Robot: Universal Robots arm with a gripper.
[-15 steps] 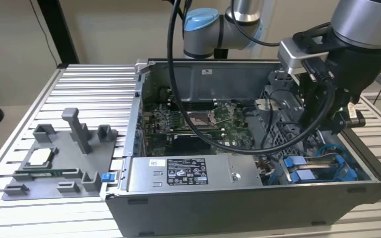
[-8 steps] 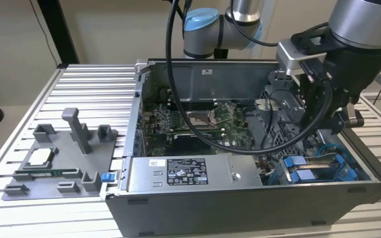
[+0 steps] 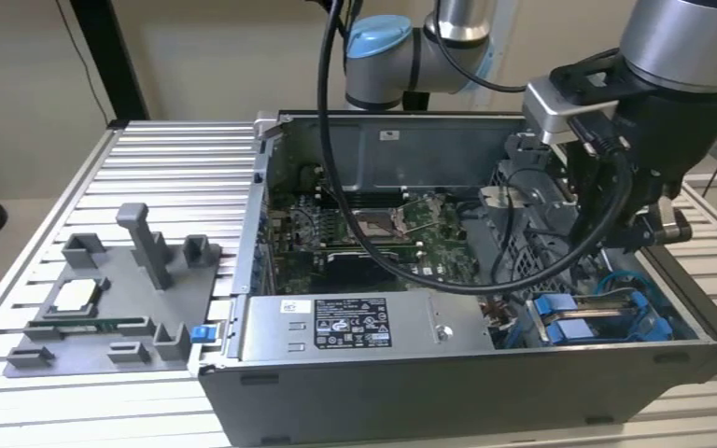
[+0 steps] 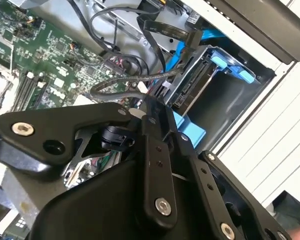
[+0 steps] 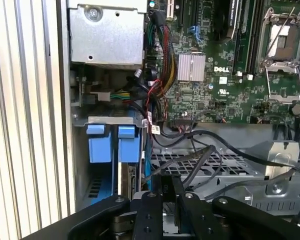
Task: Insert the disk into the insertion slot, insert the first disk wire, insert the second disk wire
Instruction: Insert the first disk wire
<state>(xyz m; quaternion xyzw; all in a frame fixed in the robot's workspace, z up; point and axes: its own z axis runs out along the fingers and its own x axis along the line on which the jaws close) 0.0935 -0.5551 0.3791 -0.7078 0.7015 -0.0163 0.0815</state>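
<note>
1. While the arm (image 3: 676,84) hangs over the open case (image 3: 458,392) at the exterior view's right, the disk (image 3: 573,322) sits edge-on in the corner bay, near the power box (image 3: 333,329). The arm's own black hose (image 3: 325,93) loops low over the motherboard (image 3: 372,210); I judge it could catch on a socket lever if the wrist swings.
2. In the second wrist view the gripper (image 4: 149,116) is near the disk (image 4: 190,92), with a braided wire (image 4: 130,82) running across just beyond its tip toward the disk's end. Whether that wire is already plugged in is hidden. The gripper is clenched. A plug pressed in skewed would likely jam or bend contacts.
3. In the first wrist view the gripper (image 5: 168,182) stands among several loose black wires (image 5: 200,160) over a perforated cage (image 5: 230,162), near the blue carrier tabs (image 5: 129,147). Those wires could snag on the linkage and drag out whatever is seated.
</note>
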